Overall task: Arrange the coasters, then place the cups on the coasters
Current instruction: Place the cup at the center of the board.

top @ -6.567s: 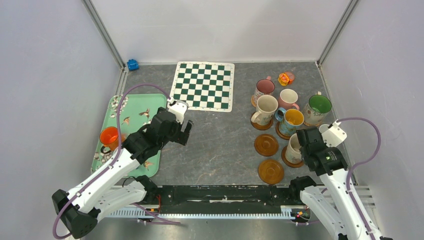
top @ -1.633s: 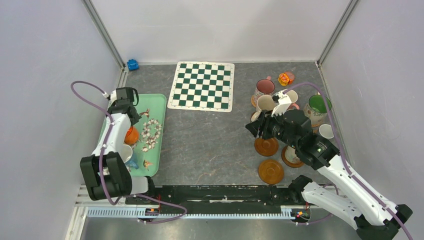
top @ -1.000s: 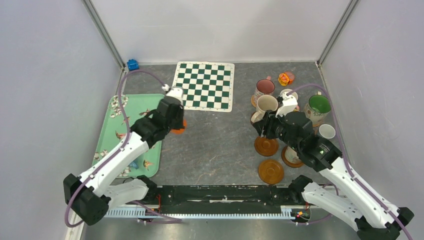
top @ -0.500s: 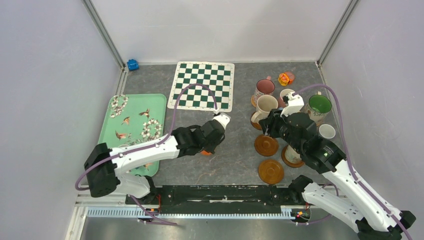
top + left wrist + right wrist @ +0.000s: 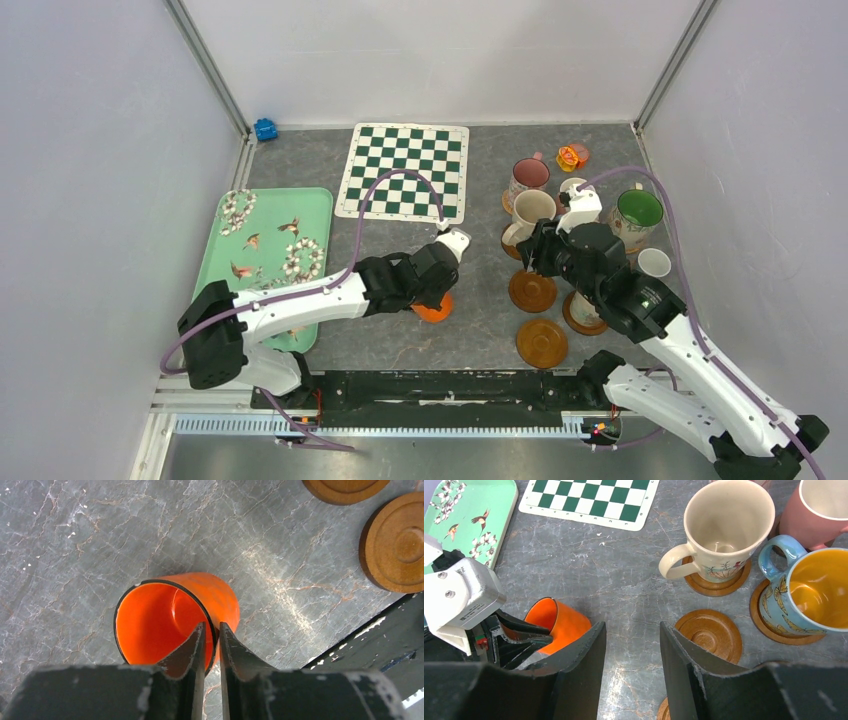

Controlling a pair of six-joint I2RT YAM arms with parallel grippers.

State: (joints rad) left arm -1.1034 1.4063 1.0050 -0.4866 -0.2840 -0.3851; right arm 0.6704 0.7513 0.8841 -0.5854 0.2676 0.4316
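The orange cup [image 5: 150, 620] is held tilted above the grey table [image 5: 75, 555] near the front, left of a bare coaster [image 5: 709, 635] and apart from it. The left gripper [image 5: 211, 640] straddles its rim, one finger inside and one outside, nearly together, pinching it. The right gripper [image 5: 631, 645] hovers, jaws apart and empty.

Right hand [image 5: 632, 629] above the grey counter [image 5: 624, 580], jaws apart, nothing between them. Just left of it, a tilted orange cup [image 5: 559, 622], seemingly pinched at the rim by the left hand [image 5: 536, 639]. Ahead and slightly right, a bare coaster [image 5: 709, 636]. Beyond that, a cream cup [image 5: 724, 525] on another coaster [image 5: 718, 585]. Far right, a blue-handled cup [image 5: 809, 591] on its own coaster.
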